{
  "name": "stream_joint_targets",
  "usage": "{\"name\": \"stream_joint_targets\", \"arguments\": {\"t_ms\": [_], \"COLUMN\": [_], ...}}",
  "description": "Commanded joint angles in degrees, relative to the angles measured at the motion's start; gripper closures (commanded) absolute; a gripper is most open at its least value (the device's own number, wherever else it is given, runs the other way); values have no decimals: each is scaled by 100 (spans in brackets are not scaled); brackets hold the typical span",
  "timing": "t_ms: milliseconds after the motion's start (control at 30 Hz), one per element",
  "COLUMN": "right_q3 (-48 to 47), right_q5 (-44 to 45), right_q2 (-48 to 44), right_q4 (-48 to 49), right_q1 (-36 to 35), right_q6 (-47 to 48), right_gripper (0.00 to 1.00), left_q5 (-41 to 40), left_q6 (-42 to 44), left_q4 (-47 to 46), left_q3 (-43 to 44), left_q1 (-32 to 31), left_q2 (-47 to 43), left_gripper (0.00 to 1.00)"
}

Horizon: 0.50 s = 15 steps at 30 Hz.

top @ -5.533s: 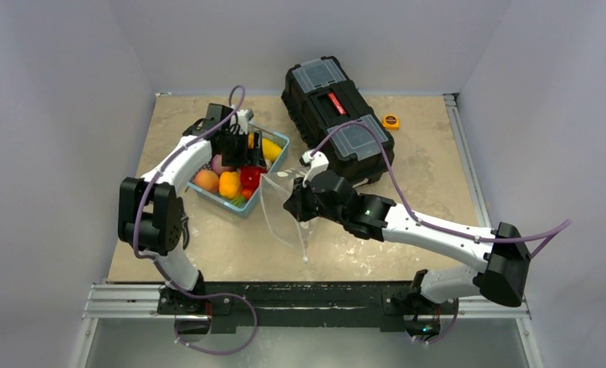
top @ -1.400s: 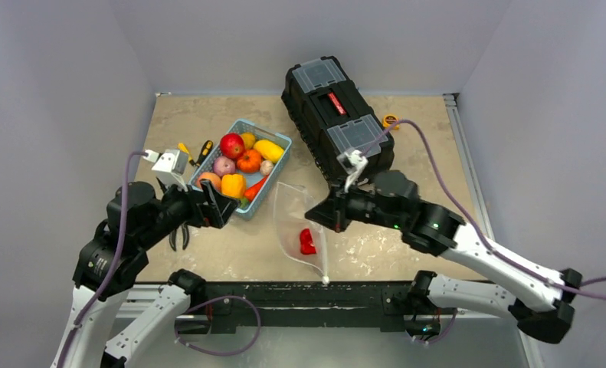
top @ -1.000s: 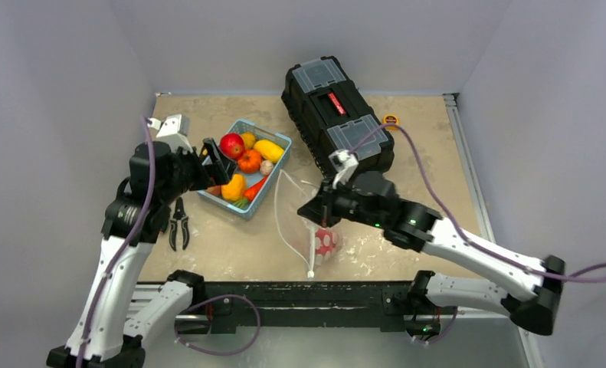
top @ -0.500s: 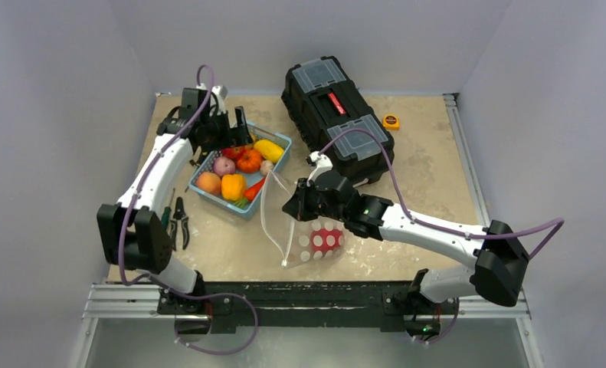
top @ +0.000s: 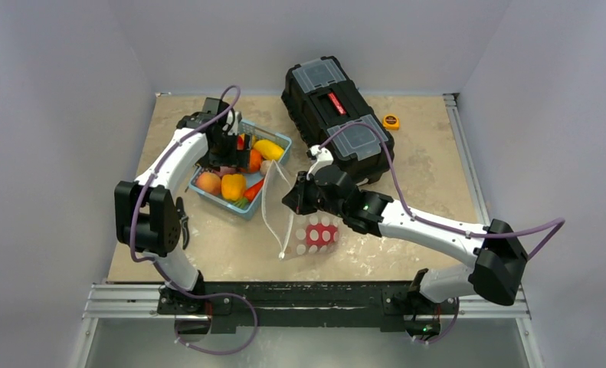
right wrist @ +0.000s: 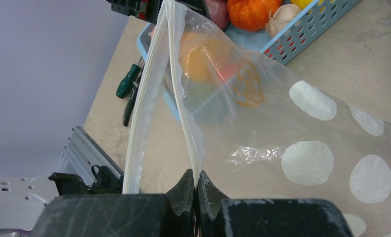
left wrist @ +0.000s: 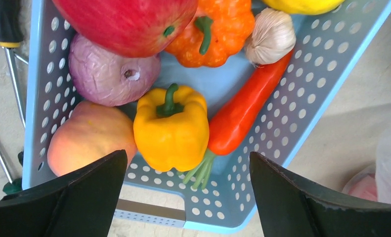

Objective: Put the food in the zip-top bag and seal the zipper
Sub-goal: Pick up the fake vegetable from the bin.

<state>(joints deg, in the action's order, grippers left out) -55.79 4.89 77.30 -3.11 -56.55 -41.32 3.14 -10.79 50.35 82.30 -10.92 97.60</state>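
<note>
Plastic of two kinds is waiting for you: the food is looking hard, glossy and light, so it is probably slipping easily between the jaws, while the zip-top bag (right wrist: 326, 148) is thin and crinkly and is likely folding under any push. The left gripper (left wrist: 183, 197) is hanging with its jaws wide apart over the blue basket (left wrist: 302, 98), directly above the yellow pepper (left wrist: 171, 128). You are better taking it across its broad body, not by the thin stem. The red carrot-like piece (left wrist: 242, 111) is lying close against its side, so the room there is tight. The right gripper (right wrist: 195, 185) is pinching one strip of the zipper (right wrist: 183, 113), jaws closed on it, and is holding the mouth open beside the basket. One red piece (top: 319, 234) is already lying inside the bag. The bench (top: 430, 161) is looking rough and stained, and the black toolbox (top: 338, 115) is standing just behind the right arm.
</note>
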Motion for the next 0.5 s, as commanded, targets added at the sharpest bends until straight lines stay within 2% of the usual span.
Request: {"name": "stream_joint_targets", "arguments": {"t_ms": [0,133,267,300,400,467], "right_q3": [-230,-346,-337,-316,-314,-325], "right_q5": [146,139,108,107,25,-26], "right_q2": [-31,12,0,11,71,96], "right_q4": [13,-98,-43,-18,-15,-2], "right_q1": [34,57,61,65,73,75], "right_q6": [115,162,138,136,120,115], "right_gripper": [100,100,100,100,100,100], "left_q5": [-166,33,-16,-48,-142,-220], "left_q6": [174,191,209,216,239,264], "left_q4": [138,323,370,396,407,413], "left_q3": [163,446,492,497,467,462], "left_q1": [-23,-25,-30,-32,-59,-75], "left_q2": [9,434,676,717,801,872], "left_gripper": [10,20,21,21,10,9]}}
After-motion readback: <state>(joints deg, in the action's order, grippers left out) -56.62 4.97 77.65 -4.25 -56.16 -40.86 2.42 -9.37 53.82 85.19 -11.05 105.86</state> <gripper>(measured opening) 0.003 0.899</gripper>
